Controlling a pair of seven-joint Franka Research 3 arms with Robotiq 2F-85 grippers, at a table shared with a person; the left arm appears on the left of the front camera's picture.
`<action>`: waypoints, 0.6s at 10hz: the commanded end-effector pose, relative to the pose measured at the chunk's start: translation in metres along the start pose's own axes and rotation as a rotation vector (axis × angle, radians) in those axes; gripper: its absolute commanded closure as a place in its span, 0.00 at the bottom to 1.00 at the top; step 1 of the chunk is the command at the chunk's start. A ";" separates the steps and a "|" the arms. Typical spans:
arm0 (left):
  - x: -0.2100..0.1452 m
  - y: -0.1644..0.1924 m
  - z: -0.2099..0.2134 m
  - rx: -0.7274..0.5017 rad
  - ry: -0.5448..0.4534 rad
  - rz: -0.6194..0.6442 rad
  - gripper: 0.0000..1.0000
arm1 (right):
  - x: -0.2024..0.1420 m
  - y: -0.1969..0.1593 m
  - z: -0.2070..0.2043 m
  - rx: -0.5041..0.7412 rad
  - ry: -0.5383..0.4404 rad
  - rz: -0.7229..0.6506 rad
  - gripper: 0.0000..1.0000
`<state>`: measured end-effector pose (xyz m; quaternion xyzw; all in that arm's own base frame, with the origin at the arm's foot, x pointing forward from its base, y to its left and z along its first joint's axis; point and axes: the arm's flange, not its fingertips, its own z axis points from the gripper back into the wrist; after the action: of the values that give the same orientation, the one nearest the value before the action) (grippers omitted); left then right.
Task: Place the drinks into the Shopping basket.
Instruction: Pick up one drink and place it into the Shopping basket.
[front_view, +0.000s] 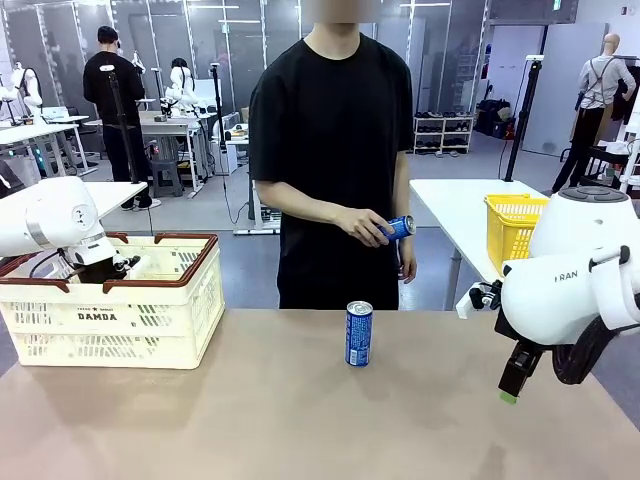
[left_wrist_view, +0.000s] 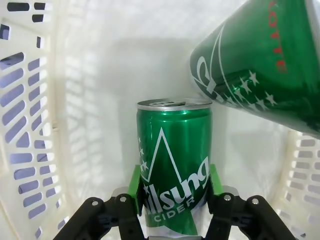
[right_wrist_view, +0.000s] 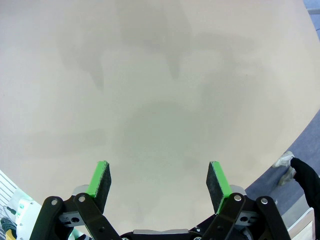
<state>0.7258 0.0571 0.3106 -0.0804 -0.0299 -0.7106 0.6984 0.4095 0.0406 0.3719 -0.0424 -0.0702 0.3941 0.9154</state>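
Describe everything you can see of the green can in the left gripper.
The green can is glossy green metal with a silver top, a white triangle outline, small white stars and white lettering reading "ilsung CIDER". It stands upright in the left wrist view, clamped low on its sides by the left gripper, inside the cream-white slotted Shopping basket. A second green can lies tilted close by its top rim; whether they touch is unclear.
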 end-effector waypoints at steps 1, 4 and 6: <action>-0.002 0.012 -0.001 -0.004 0.013 0.000 0.42 | 0.000 0.000 0.001 -0.001 0.003 0.000 0.04; -0.004 0.011 -0.005 -0.014 -0.011 0.005 0.23 | 0.000 0.000 0.001 -0.001 0.003 0.000 0.04; -0.005 0.009 -0.004 -0.009 -0.005 0.022 0.03 | 0.000 0.000 0.001 -0.001 0.003 0.000 0.04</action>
<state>0.7307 0.0594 0.3068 -0.0800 -0.0285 -0.7098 0.6992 0.4095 0.0406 0.3719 -0.0424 -0.0702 0.3941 0.9154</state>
